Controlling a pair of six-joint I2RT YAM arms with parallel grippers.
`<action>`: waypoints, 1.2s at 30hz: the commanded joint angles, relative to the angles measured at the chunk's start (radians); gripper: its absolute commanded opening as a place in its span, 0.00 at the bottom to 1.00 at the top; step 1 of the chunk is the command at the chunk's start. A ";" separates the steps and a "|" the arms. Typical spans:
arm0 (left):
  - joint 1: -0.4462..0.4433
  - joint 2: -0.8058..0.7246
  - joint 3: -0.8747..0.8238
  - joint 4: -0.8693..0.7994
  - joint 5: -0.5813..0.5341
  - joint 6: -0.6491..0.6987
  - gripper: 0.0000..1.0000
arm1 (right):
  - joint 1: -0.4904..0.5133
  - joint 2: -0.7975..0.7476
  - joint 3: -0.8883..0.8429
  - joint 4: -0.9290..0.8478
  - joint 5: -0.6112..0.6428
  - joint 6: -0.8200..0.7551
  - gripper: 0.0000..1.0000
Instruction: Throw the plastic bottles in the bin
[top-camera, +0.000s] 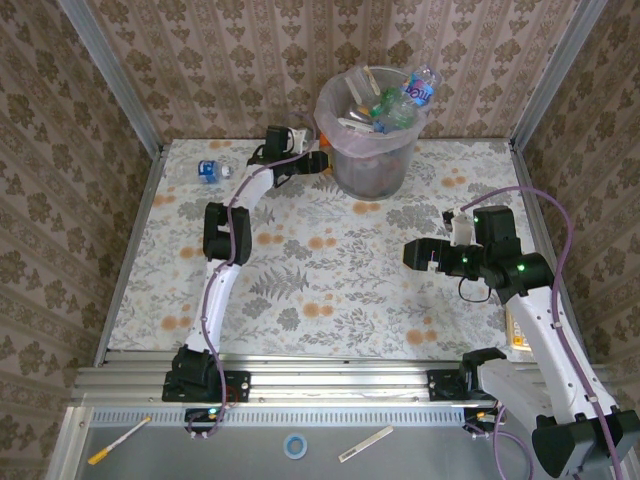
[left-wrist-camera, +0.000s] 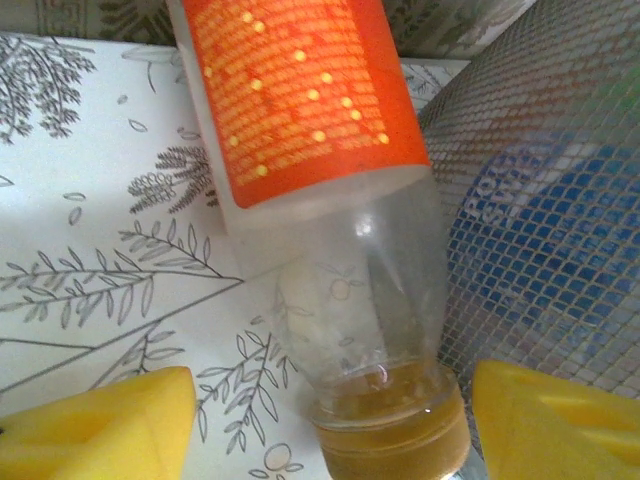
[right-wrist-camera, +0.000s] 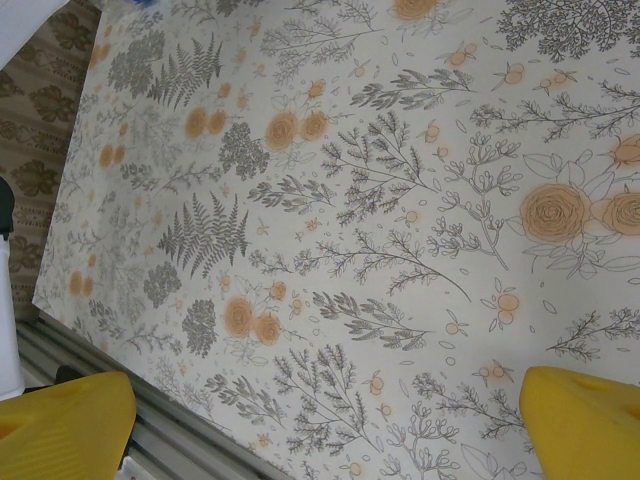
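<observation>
A clear plastic bottle with an orange label (left-wrist-camera: 300, 90) lies on the flowered tablecloth, its amber cap (left-wrist-camera: 395, 430) pointing at my left gripper (left-wrist-camera: 335, 420). The gripper is open, its yellow fingers (left-wrist-camera: 100, 425) standing either side of the cap with a wide gap on the left. The grey mesh bin (left-wrist-camera: 545, 200) is right beside the bottle. From above, the bin (top-camera: 372, 165) with its pinkish bag is piled with several bottles (top-camera: 385, 100), and my left gripper (top-camera: 318, 160) sits at its left foot. A blue-labelled bottle (top-camera: 208, 170) lies at the back left. My right gripper (top-camera: 420, 255) (right-wrist-camera: 325, 420) hangs open over bare cloth.
The table's metal front rail (right-wrist-camera: 150, 420) runs along its near edge. A yellow object (top-camera: 516, 335) lies at the right edge by the right arm. On the front ledge are a pen (top-camera: 118, 441), a tape roll (top-camera: 295, 446) and a flat stick (top-camera: 365, 444). Wallpapered walls enclose the table.
</observation>
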 joint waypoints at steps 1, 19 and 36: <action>-0.020 -0.006 0.023 -0.103 0.016 0.008 0.74 | -0.001 -0.012 -0.007 -0.010 0.001 -0.002 1.00; -0.026 0.022 0.100 -0.211 -0.116 0.002 0.56 | -0.002 -0.023 -0.010 -0.011 0.007 -0.003 1.00; 0.003 -0.145 -0.172 -0.049 -0.070 -0.016 0.25 | -0.002 -0.027 -0.008 -0.012 0.013 -0.002 1.00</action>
